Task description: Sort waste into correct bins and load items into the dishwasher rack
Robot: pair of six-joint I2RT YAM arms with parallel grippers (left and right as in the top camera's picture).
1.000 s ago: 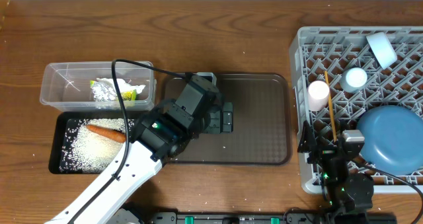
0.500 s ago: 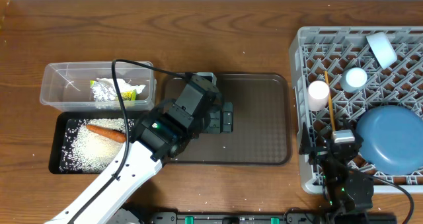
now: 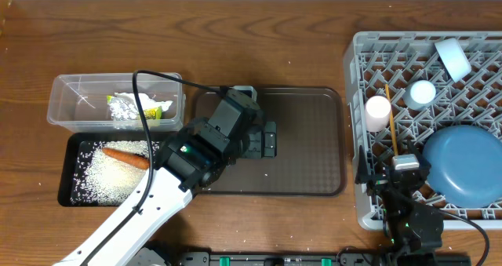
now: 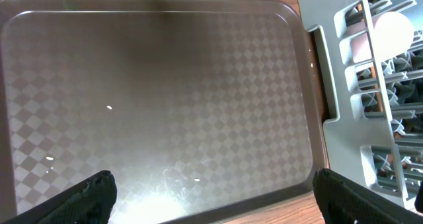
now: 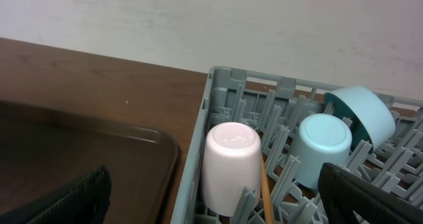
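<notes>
The grey dishwasher rack (image 3: pixel 357 101) on the right holds the blue plate (image 3: pixel 463 164), the pale blue cup (image 3: pixel 422 92), the upside-down white cup (image 3: pixel 378 107), the bowl (image 3: pixel 452 56) and the chopsticks (image 3: pixel 390 125). My right gripper (image 3: pixel 390 174) hangs open and empty over the rack's near left corner, in front of the white cup (image 5: pixel 231 164). Over the empty brown tray (image 3: pixel 314 140), my left gripper (image 3: pixel 269 140) is also open and holds nothing. The clear tub (image 3: pixel 63 101) contains the wrapper (image 3: pixel 153 109) and tissue (image 3: pixel 124 107). Rice (image 3: pixel 110 176) and the carrot (image 3: pixel 125 157) lie in the black tray (image 3: pixel 74 152).
The brown tray (image 4: pixel 165 85) sits between the bins and the rack (image 4: pixel 344 138), with a narrow strip of wooden table on each side. A few white specks lie on it. A light wall (image 5: pixel 198 19) rises behind the table.
The right arm has turned its gripper slightly. The left arm and all objects stay where they were.
</notes>
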